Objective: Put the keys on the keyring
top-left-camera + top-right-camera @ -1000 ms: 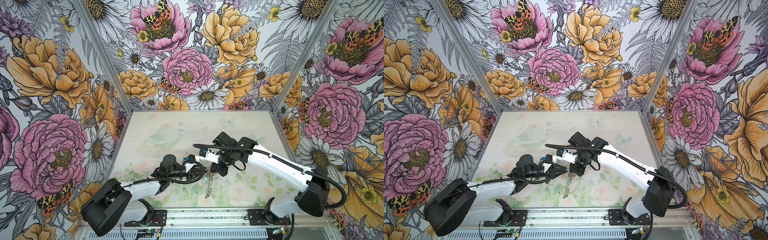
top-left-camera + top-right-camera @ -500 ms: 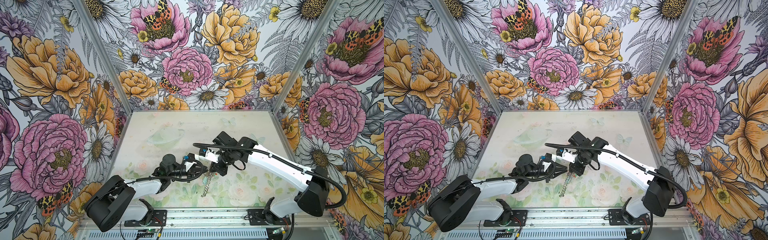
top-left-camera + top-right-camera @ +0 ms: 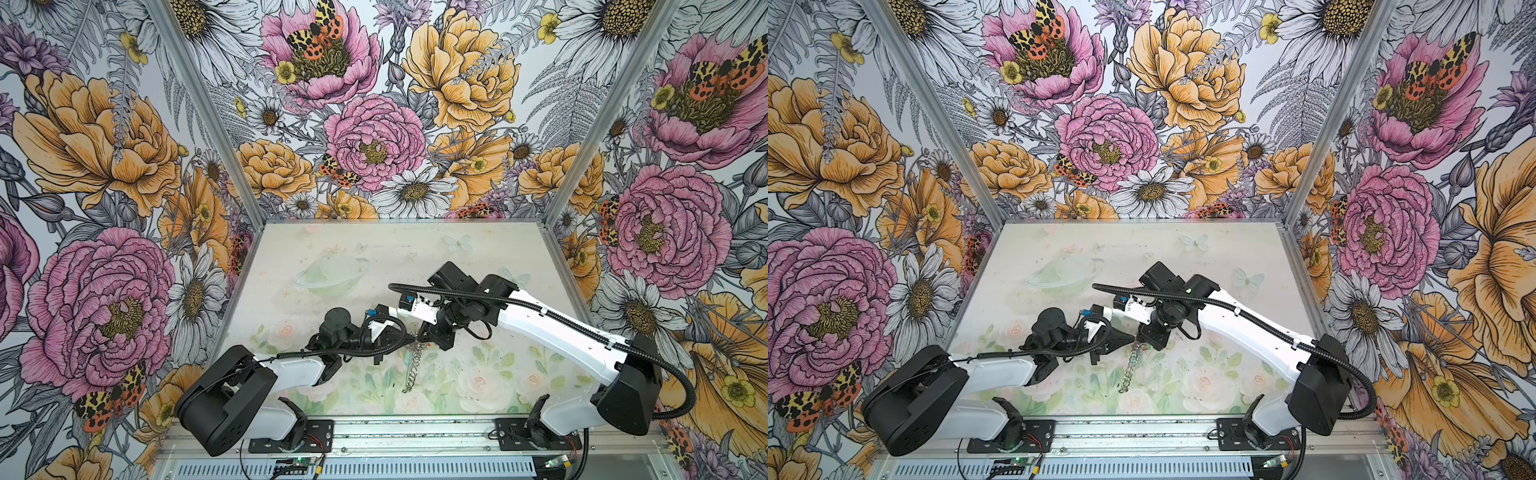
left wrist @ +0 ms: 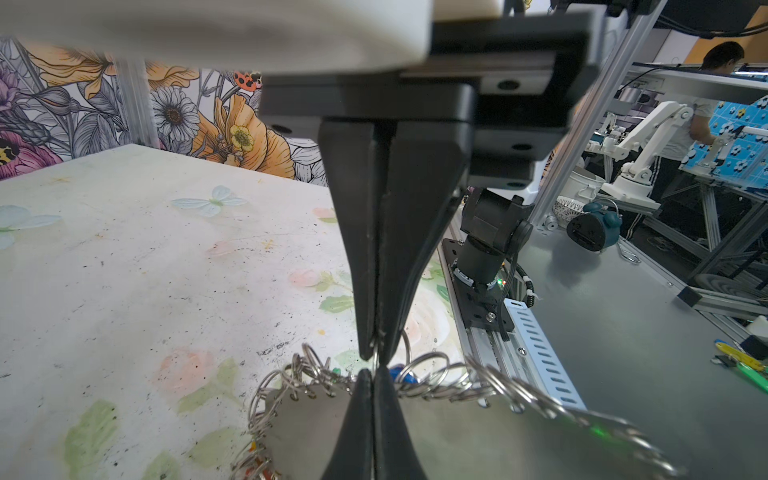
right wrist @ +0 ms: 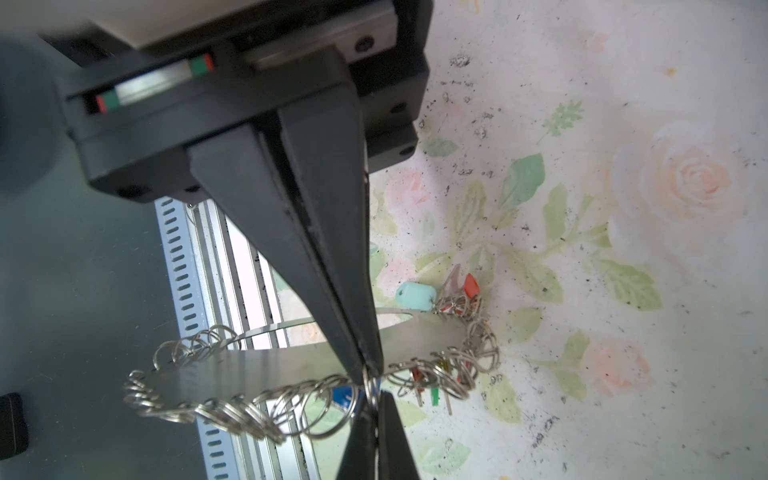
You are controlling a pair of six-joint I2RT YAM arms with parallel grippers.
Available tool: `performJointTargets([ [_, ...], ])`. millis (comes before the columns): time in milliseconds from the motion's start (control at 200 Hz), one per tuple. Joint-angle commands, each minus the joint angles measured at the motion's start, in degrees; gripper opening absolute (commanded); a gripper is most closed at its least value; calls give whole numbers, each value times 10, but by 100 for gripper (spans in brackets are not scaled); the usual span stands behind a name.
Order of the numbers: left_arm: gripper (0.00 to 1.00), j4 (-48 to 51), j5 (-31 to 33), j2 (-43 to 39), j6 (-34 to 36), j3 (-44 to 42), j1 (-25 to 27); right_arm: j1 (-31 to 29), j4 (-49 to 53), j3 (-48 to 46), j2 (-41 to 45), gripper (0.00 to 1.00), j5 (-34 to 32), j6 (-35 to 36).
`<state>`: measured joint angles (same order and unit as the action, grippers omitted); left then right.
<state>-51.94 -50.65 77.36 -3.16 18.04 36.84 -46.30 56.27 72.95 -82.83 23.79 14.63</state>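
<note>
In both top views the keyring [image 3: 412, 368] shows only edge-on, a thin chain hanging low in the middle of the frame above the table [image 3: 478, 257]. A black cable hides most of the left gripper [image 3: 1133, 338] there, and the keys are too small to tell.

The wrist views fill this in. The right gripper [image 5: 368, 368] is fully closed, pinching a thin wire loop at the hoop's rim. The left gripper meets it tip to tip, also fully closed, nipping a thin silver ring [image 5: 369, 388]. Whether that ring belongs to a key or to the rim is unclear. The keys [image 5: 415, 297], teal, red, green and blue, dangle from loops just beside the right gripper's tips. The left wrist view cuts off part of the hoop.
</note>
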Motion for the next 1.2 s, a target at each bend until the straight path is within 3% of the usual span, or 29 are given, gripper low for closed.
performJointTargets([
  [0,0,-37,-2,4,-9,-7,-2,6,-69,-16,42,9,18,-12],
  [145,0,-65,26,2,-17,-17,-2,52,-115,-62,96,18,40,-40],
  [325,0,-90,33,6,-23,-22,-2,60,-148,-113,124,18,44,-82],
  [515,0,-131,36,24,-37,-24,-3,44,-212,-169,149,13,26,-119],
  [976,0,-203,22,56,-67,-20,-4,18,-277,-213,150,8,-44,-136],
  [1196,0,-179,17,46,-52,-18,-3,15,-304,-220,151,7,-15,-144],
])
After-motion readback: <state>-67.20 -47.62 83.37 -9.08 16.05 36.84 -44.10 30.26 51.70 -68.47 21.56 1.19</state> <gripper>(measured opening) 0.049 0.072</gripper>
